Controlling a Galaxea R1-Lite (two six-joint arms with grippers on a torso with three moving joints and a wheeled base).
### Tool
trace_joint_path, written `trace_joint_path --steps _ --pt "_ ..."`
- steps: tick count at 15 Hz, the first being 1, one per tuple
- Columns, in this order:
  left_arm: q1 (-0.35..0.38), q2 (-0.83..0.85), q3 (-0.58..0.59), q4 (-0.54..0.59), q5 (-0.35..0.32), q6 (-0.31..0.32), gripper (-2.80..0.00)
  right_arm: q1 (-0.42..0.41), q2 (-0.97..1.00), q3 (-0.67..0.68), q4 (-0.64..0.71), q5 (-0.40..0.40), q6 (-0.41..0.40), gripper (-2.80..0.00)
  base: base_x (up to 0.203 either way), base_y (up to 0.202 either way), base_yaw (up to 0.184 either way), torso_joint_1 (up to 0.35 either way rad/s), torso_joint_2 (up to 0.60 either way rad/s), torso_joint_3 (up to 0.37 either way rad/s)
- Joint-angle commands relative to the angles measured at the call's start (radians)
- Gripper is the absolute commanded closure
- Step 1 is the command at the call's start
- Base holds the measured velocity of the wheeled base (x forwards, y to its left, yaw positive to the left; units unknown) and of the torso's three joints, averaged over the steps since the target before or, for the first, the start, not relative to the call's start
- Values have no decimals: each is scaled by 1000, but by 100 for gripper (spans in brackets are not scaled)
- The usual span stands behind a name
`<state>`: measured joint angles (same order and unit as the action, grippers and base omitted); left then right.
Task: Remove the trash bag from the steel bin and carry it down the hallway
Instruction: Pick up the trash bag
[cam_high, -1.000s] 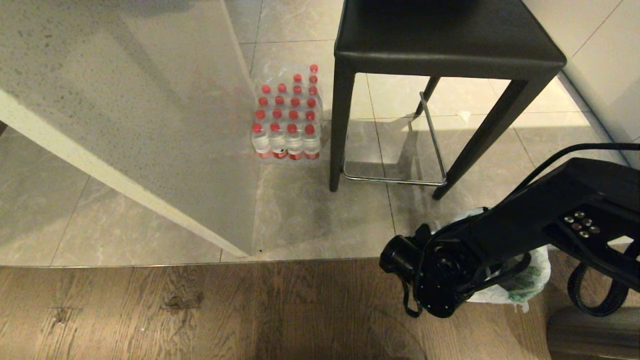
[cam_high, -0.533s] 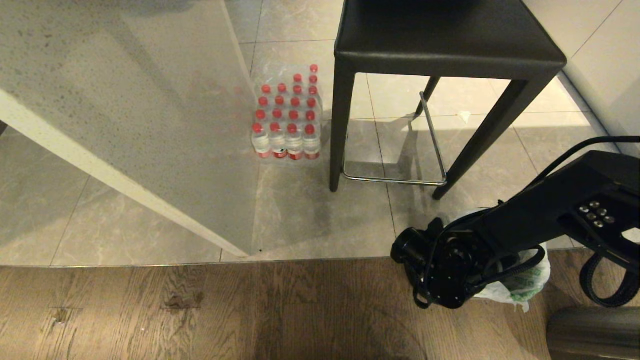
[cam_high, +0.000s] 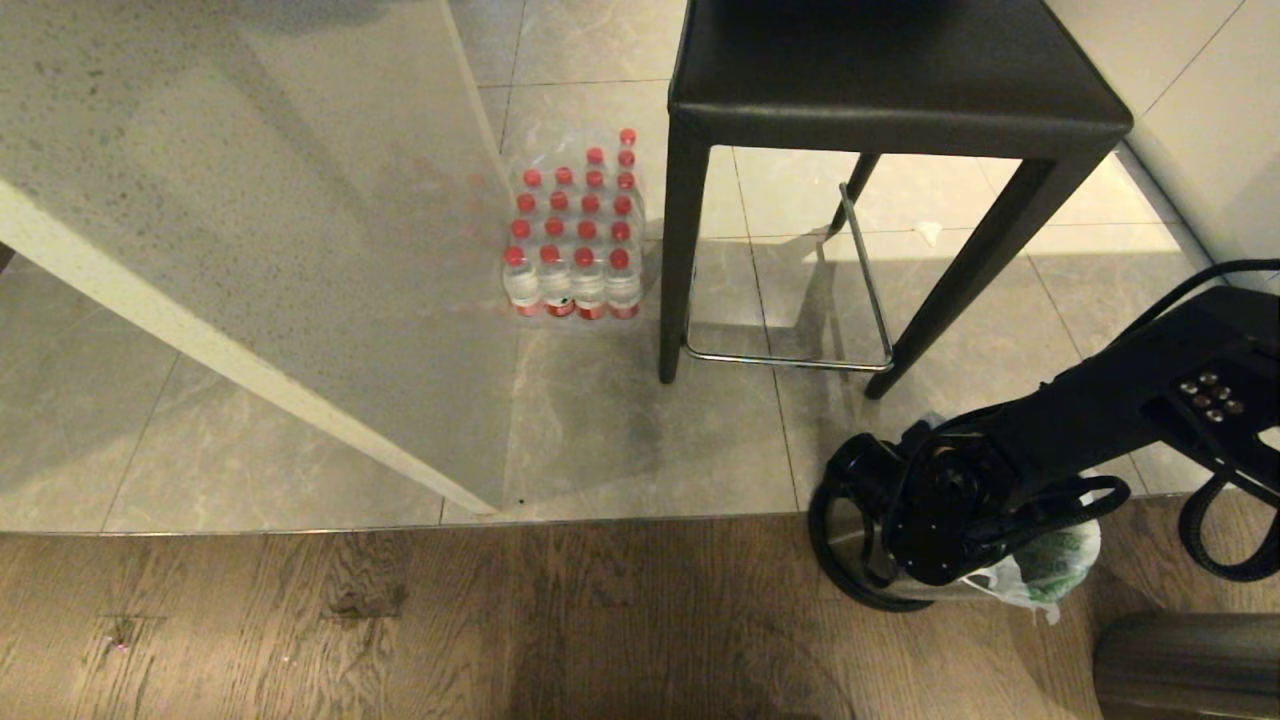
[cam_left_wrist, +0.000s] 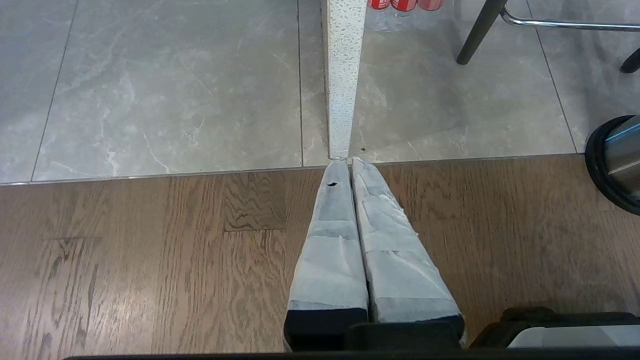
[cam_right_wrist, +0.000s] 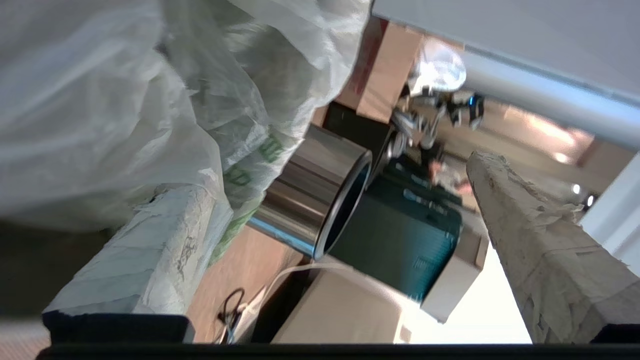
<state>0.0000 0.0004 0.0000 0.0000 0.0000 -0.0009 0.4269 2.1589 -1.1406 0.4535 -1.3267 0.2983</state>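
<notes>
Bag (cam_high: 1050, 570) sits in bin (cam_high: 850, 545) on floor at 4 o'clock, by stool (cam_high: 890, 90). R gripper (cam_right_wrist: 345, 240) fingers spread wide beside bag, prob. lining up a grab. L gripper (cam_left_wrist: 351, 165) closed, parked.

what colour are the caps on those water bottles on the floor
Red. The bottles show best in the head view, packed together beside the stool.

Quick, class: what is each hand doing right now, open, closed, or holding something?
Left hand: closed, holding nothing, parked above the wooden floor.
Right hand: open wide beside the trash bag, not gripping it.
</notes>
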Motion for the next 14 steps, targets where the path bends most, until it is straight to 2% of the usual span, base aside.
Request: trace_joint_path --steps 1,3,9,14 --pt "0 0 0 0 0 -1 0 -39 5 -8 -1 -3 2 -280 0 0 0 0 0 0" --pt "0 0 0 0 0 -1 0 -65 14 -13 -4 3 3 -280 0 0 0 0 0 0" --pt "0 0 0 0 0 -1 0 -69 0 -61 -20 110 25 -280 0 0 0 0 0 0" --pt "0 0 0 0 0 -1 0 -92 -30 -90 -93 232 22 -280 0 0 0 0 0 0"
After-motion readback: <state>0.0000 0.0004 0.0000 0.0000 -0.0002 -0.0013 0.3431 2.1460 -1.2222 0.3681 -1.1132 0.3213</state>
